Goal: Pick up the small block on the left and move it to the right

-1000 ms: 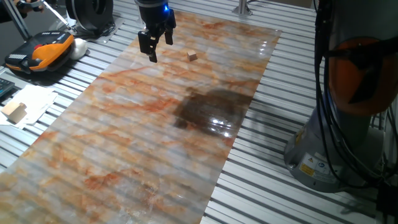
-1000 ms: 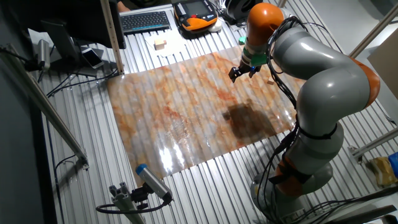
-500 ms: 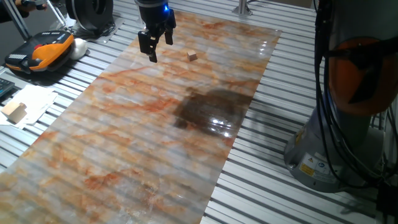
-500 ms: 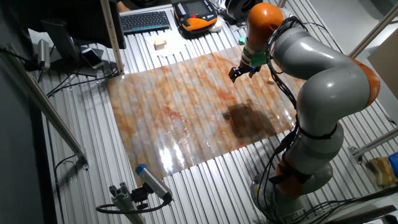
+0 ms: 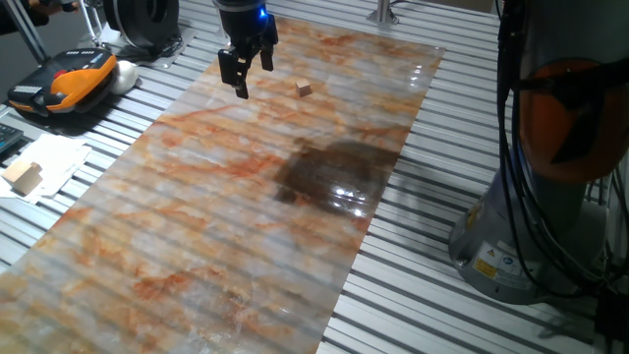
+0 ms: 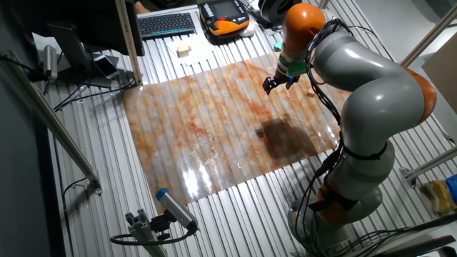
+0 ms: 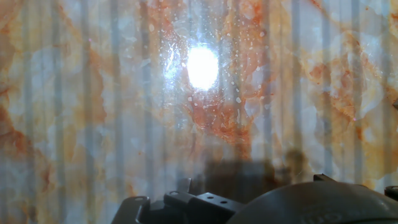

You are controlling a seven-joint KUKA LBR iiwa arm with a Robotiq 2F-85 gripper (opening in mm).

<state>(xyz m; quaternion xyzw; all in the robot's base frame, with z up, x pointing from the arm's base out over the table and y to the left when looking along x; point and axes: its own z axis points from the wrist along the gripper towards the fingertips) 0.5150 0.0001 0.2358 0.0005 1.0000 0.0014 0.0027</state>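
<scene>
Nothing is moving since a second ago: the gripper (image 5: 250,72), fingers open and empty, is hovering beside the small block (image 5: 304,88), pickup still pending.

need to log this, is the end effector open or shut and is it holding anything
End effector: open, holding nothing, raised above the marbled mat; the small block sits apart from it on the mat.

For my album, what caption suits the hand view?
Looking down at a glossy marbled sheet with a bright light glare; no block visible.
</scene>
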